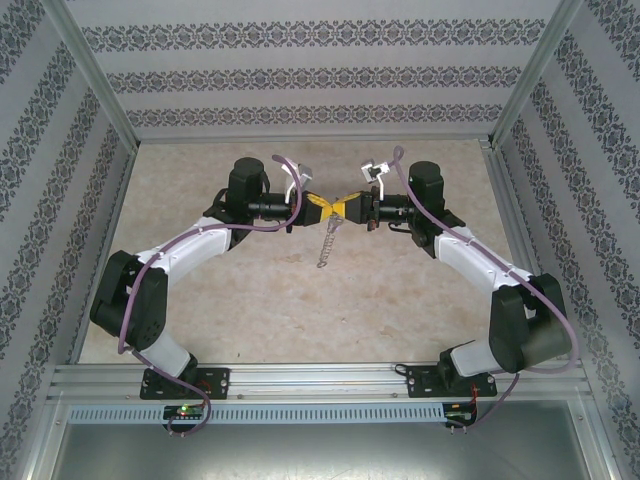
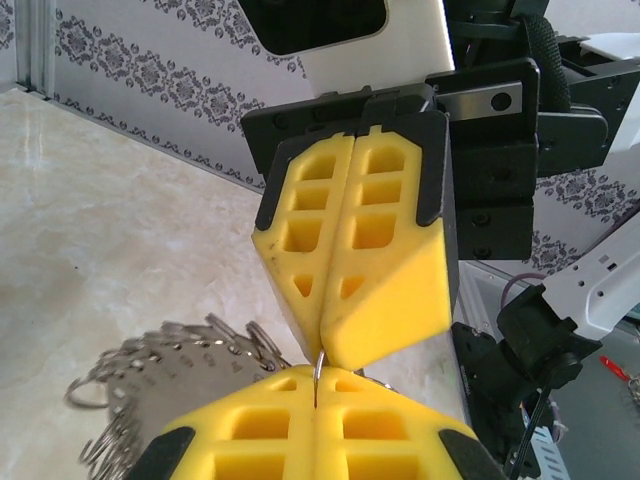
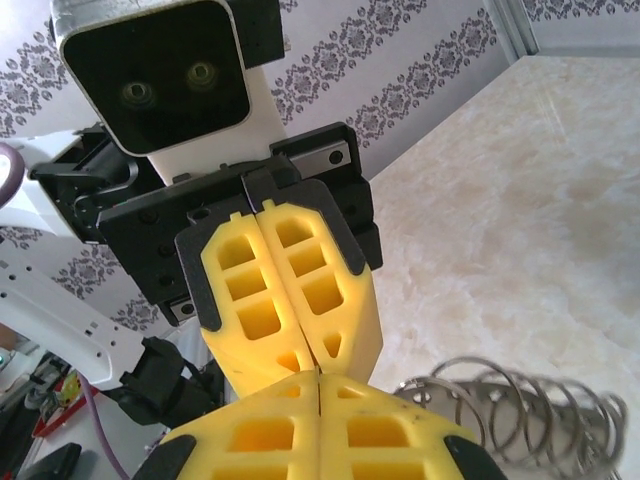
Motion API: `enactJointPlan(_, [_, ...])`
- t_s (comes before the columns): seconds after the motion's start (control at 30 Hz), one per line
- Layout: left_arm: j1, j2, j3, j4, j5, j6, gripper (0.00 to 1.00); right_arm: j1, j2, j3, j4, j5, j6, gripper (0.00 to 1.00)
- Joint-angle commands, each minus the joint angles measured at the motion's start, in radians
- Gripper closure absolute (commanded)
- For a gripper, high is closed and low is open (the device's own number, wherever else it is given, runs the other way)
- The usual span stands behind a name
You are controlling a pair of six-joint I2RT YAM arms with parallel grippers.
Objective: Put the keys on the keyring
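Note:
Above the middle of the table my two grippers meet tip to tip. The left gripper (image 1: 322, 206) (image 2: 316, 388) is shut on a thin wire of the keyring (image 2: 319, 372). The right gripper (image 1: 346, 207) (image 3: 318, 380) is shut on the same wire, its yellow fingers (image 2: 390, 300) pressed against mine. The rest of the keyring (image 1: 325, 243) hangs below the tips as a bunch of silvery loops (image 2: 215, 340) (image 3: 530, 410). Flat silvery pieces with holes (image 2: 150, 365), which look like keys, sit among the loops.
The beige tabletop (image 1: 300, 300) is fenced by patterned walls (image 1: 300, 70) and metal frame posts. The aluminium rail with both arm bases (image 1: 320, 380) runs along the near edge.

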Motion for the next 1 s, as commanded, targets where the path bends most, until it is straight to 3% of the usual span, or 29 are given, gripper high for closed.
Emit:
enactJointPlan(0.0, [-0.009,-0.046,0.056,-0.048,0.004,0.047,1.0,-0.004,0.01,0.065,-0.041,-0.016,-0.057,1.0])
enactJointPlan(0.2, [0.017,-0.076,0.17,-0.341,-0.024,0.232,0.81,-0.033,0.016,0.181,-0.295,-0.029,-0.217,1.0])
enactJointPlan(0.3, [0.031,-0.077,0.247,-0.477,-0.015,0.318,0.76,-0.042,0.042,0.307,-0.542,-0.052,-0.381,1.0])
enactJointPlan(0.43, [0.052,-0.037,0.394,-0.707,0.015,0.453,0.73,-0.042,0.093,0.486,-0.831,-0.059,-0.563,1.0])
enactJointPlan(0.63, [0.085,0.091,0.632,-0.998,0.101,0.606,0.7,-0.039,0.178,0.728,-1.128,-0.043,-0.745,1.0])
enactJointPlan(0.77, [0.092,0.168,0.751,-1.13,0.14,0.684,0.68,-0.019,0.249,0.86,-1.311,0.003,-0.86,1.0])
enactJointPlan(0.97, [0.092,0.228,0.824,-1.227,0.165,0.739,0.69,0.014,0.322,0.979,-1.45,0.056,-0.938,1.0])
